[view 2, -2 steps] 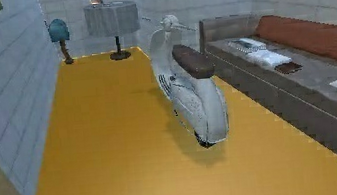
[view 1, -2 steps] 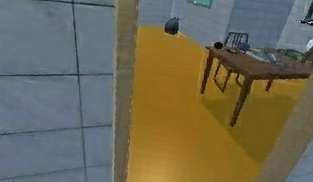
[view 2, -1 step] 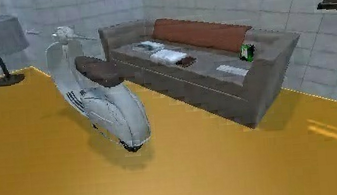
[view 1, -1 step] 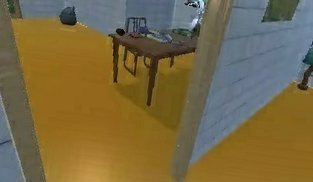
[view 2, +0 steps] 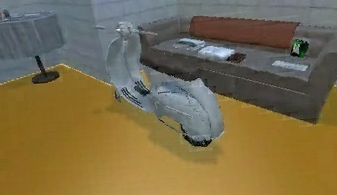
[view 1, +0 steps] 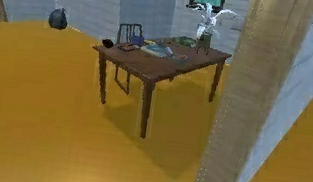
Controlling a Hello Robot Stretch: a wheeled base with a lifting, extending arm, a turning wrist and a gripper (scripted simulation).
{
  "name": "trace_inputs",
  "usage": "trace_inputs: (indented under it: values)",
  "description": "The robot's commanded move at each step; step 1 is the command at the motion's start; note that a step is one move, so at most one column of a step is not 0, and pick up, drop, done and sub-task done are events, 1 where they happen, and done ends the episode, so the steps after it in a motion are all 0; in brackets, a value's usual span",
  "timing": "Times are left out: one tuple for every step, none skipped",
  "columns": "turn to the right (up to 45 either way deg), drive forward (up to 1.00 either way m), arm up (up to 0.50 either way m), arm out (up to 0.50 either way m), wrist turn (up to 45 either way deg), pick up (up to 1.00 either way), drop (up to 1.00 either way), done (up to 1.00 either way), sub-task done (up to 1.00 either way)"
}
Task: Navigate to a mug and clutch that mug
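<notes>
I think the mug is the small dark thing [view 1: 107, 43] at the left corner of the brown surface [view 1: 173, 67] in the forward view. It is far off across the yellow floor, and too small for me to be sure. It sits apart from the flat pile [view 1: 156, 49] in the middle and from the vase [view 1: 205, 35] with white leaves at the far end.

If it is a mug, I guess it is hard, light and smooth, so it could slip. It could break if it falls. It is close to the edge, so a bump could knock it off. I would take it around its body from the side, not by the thin rim.

It seems to stand up, so its long way goes up and down. I cannot tell which way the handle points. I cannot tell how my gripper is set.
</notes>
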Motion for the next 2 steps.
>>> trace_inputs:
  values:
    - [-15.0, 0.0, 0.0, 0.0, 0.0, 0.0, 0.0, 0.0, 0.0]
    - [0.0, 0.5, 0.0, 0.0, 0.0, 0.0, 0.0, 0.0, 0.0]
